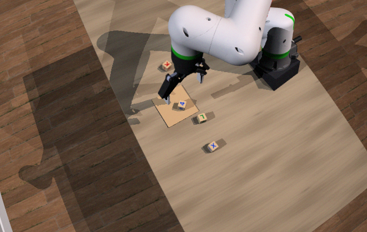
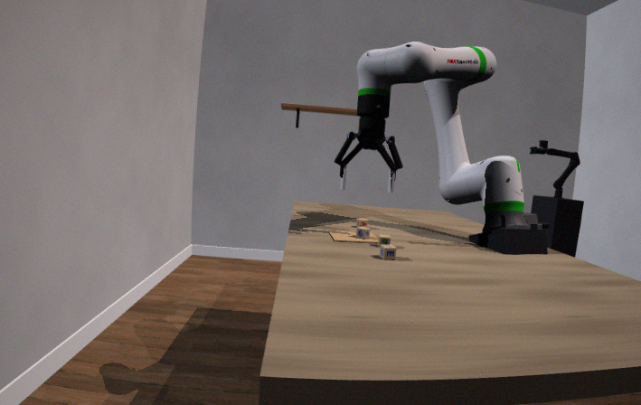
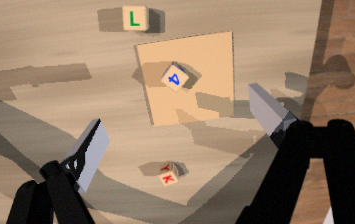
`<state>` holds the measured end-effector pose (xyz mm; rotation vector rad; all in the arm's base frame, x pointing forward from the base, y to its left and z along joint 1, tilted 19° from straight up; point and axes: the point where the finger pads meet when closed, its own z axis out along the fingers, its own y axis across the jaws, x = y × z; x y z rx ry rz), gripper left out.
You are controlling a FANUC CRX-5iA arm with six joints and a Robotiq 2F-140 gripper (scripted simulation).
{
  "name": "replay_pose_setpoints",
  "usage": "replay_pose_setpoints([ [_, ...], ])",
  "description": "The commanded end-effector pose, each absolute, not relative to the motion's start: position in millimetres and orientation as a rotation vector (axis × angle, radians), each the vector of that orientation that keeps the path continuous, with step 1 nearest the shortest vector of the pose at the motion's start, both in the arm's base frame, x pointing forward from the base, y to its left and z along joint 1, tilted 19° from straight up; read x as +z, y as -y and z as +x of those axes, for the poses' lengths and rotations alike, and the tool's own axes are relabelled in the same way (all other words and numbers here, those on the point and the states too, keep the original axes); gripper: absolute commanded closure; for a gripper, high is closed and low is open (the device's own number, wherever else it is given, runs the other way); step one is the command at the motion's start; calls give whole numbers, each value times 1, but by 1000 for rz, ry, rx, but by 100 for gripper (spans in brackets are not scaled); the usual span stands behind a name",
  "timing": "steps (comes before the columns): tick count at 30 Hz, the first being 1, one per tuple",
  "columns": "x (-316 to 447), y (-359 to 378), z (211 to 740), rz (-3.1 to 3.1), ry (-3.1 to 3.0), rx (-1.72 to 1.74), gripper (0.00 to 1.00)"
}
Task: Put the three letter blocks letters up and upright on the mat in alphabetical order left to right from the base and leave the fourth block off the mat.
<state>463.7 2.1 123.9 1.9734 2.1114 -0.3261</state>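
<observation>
1. We see the gripper (image 2: 367, 185) hanging high above the table (image 1: 265, 172), fingers spread wide with nothing between them.
2. In the wrist view both fingertips frame the scene below; no block sits between them at their height.
3. The mat (image 1: 167, 116) lies flat on the table, a tan square near the table's long edge by the floor (image 1: 49, 115).
4. The 4 block (image 1: 181, 104) sits on the mat, digit up in blue and turned at an angle to the mat's edges.
5. The L block (image 1: 202, 117) rests on bare table just beside one mat corner, off the mat, green letter on top.
6. The X block (image 1: 213, 146) lies further out from the mat, well apart from it, blue letter up.
7. The K block (image 1: 166, 65) sits on the table on the mat's other side, just clear of the arm's shadow, red letter up.
8. From the top view one finger hangs over the mat's edge near the 4 block; the exterior view shows it is far above, not touching.
9. The arm's base (image 1: 287, 75) stands on the table, apart from all four blocks.
10. None of the three lettered blocks is on the mat; only the 4 block is.
</observation>
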Motion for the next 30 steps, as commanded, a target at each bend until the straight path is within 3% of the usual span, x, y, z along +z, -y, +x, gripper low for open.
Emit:
replay_pose_setpoints([
  [1,123,-2,464,2100,-1957,-302,0],
  [30,114,1,464,2688,-852,-112,0],
])
